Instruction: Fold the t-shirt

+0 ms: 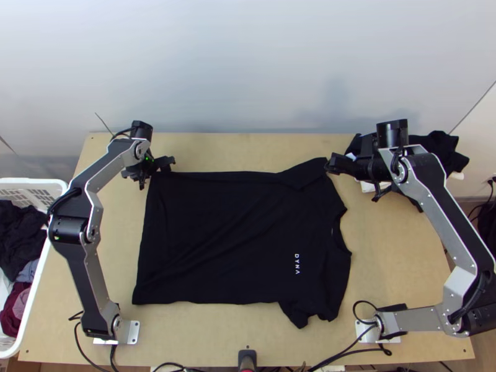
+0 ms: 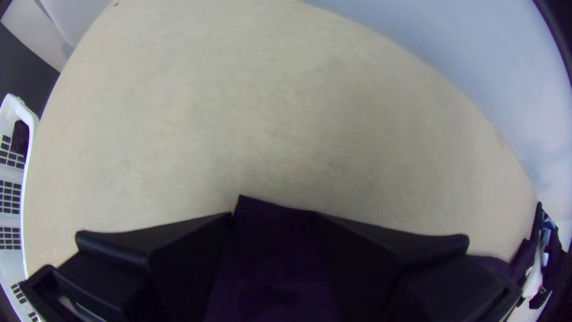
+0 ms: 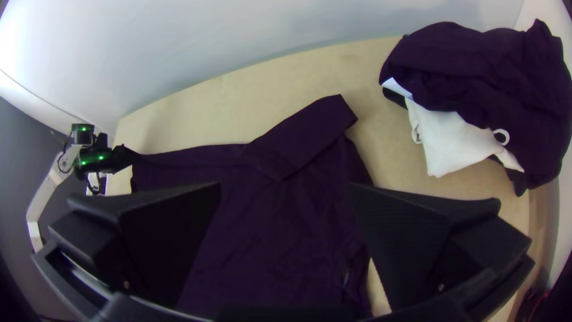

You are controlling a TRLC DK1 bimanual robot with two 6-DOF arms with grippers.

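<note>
White lettering (image 1: 297, 263) marks the spread t-shirt (image 1: 217, 235) near right; left hand (image 1: 169, 163) and right hand (image 1: 331, 164) stand open at its far side.

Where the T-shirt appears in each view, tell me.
Top view: T-shirt spread, centre.
Left wrist view: T-shirt corner between the fingers of the left hand.
Right wrist view: T-shirt between and beyond the fingers of the right hand.
Shared landmark: clothes pile at the far right of the table.

Soft light, faint shadows, edges fisheye-bent
</note>
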